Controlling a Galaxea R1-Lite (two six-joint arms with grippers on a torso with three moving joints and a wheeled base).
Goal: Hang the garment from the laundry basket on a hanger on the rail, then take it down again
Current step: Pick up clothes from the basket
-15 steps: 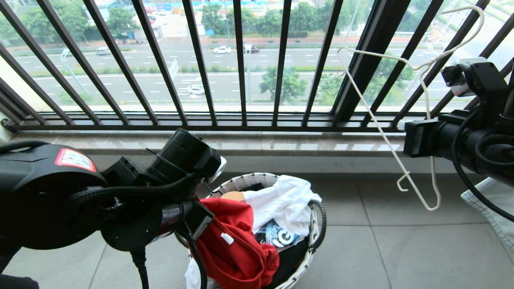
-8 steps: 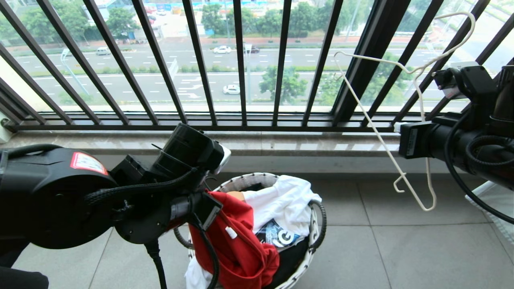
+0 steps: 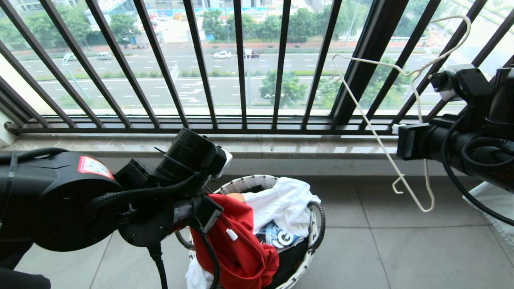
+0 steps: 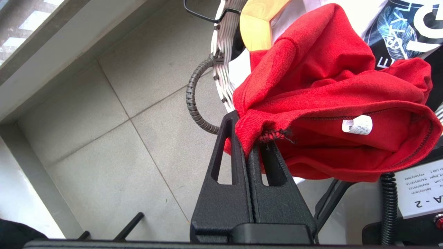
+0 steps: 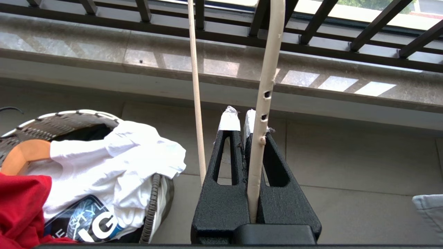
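Garment (image 3: 241,249) first: the red T-shirt lies bunched on the near side of the laundry basket (image 3: 317,224), partly over its rim, with one hem pinched between the closed fingers of the left end effector (image 4: 250,147). That grip sits at the fabric's edge, close to the small white neck label (image 4: 356,125), which looks like a sensible hold for lifting the shirt free while the rest drapes downward. Deeper in the basket rest a white printed T-shirt and a black garment, both untouched. To the right of the basket and higher, the right end effector (image 5: 255,138) is clamped on one wire of the hanger (image 3: 385,148), holding it in the air with its hook (image 3: 453,30) pointing up, apparently kept ready to receive the shirt. Beyond the basket runs the stone sill (image 3: 261,146), then the black balcony railing (image 3: 241,64). No grey rail is in view.
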